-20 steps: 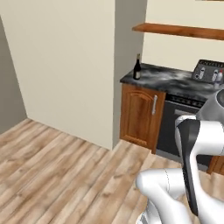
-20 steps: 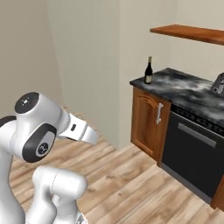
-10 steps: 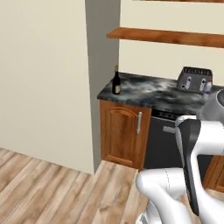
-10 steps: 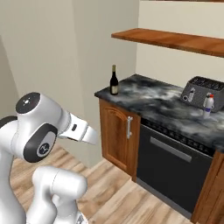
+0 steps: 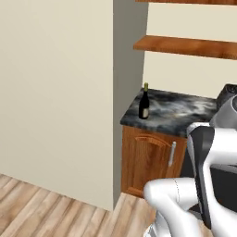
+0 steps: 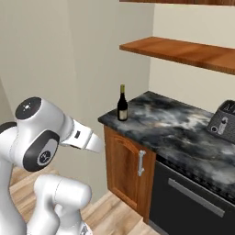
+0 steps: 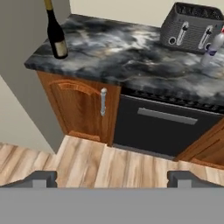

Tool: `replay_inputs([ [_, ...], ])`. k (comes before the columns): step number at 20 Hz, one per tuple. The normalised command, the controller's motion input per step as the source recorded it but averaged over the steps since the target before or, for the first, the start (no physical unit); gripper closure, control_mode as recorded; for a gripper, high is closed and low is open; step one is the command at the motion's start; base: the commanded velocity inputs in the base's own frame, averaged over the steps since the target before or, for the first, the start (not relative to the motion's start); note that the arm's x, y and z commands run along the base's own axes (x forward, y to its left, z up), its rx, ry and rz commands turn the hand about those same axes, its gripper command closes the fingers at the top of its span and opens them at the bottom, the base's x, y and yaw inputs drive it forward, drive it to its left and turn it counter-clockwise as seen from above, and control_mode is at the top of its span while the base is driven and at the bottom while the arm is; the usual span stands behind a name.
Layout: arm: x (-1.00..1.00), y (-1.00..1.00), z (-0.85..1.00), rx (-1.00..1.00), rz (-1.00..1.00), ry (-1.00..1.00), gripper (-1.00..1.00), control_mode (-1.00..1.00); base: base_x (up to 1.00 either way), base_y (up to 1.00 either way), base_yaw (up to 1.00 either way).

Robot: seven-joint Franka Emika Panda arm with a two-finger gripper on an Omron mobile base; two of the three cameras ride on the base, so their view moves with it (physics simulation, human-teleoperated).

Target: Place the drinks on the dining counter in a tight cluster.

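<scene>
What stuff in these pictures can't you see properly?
- Wine bottle: in the hand view its top is cut off by the upper edge; its label is too small to read in any view.
- Small clear bottle: in the hand view, cut off by the right edge.
- Toaster: in the left base view, mostly hidden behind the robot's arm.
- Toaster in the right base view: cut by the right edge.

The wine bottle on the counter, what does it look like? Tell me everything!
The wine bottle is tall and dark, like dark glass, with a long thin neck, a yellowish cap and a pale label low on its body. It stands upright by itself near the left end corner of the marbled counter, close to the wall. Only the counter under it touches it. Below it sits a brown wooden cabinet door.
</scene>
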Motion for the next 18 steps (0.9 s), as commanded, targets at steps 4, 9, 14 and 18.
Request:
replay_inputs([
  [4, 0.00, 0.00, 0.00, 0.00, 0.00, 0.00, -1.00, 1.00, 1.00, -0.16, 0.09],
  [9, 0.00, 0.00, 0.00, 0.00, 0.00, 0.00, -1.00, 1.00, 0.89, 0.00, 0.00],
  [14, 0.00, 0.00, 0.00, 0.00, 0.00, 0.00, -1.00, 1.00, 0.07, 0.00, 0.00],
  [18, 0.00, 0.00, 0.00, 0.00, 0.00, 0.00, -1.00, 1.00, 0.00, 0.00, 0.00],
])
